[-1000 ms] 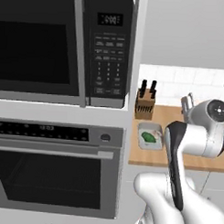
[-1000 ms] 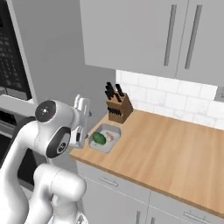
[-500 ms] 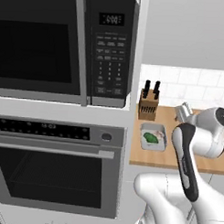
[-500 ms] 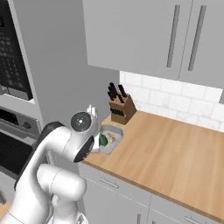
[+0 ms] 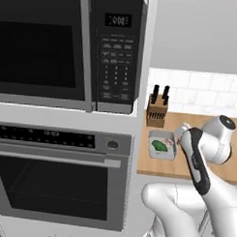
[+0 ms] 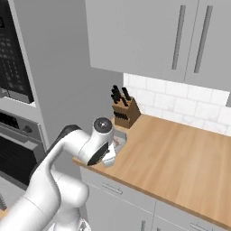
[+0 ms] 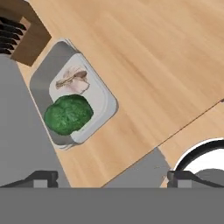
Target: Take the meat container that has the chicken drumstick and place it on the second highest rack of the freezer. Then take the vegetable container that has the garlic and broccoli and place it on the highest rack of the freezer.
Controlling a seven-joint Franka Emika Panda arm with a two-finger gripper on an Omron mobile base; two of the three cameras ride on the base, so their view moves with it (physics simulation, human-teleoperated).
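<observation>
The vegetable container [image 7: 101, 101] is a light grey tray on the wooden counter, holding the dark green broccoli [image 7: 68, 114] and the pale garlic [image 7: 73, 81]. The same tray [image 5: 161, 145] lies at the counter's left end, just in front of the knife block. My gripper [image 7: 111, 177] hangs open above the counter's front edge, nothing between its fingertips [image 7: 41, 176], the tray ahead and to the left. In the right base view the gripper [image 6: 108, 159] points down beside the tray [image 6: 120, 141]. The meat container, the chicken drumstick and the freezer are out of view.
A wooden knife block [image 5: 157, 112] stands behind the tray against the tiled wall. A tall grey panel with a microwave [image 5: 69, 51] and an oven [image 5: 60, 186] bounds the counter's left end. Wall cabinets [image 6: 180, 40] hang above the long wooden counter [image 6: 180, 162].
The arm has swung forward and the hand has dropped from beside the wall unit to just above the counter's front edge by the tray. Jaws stay open.
</observation>
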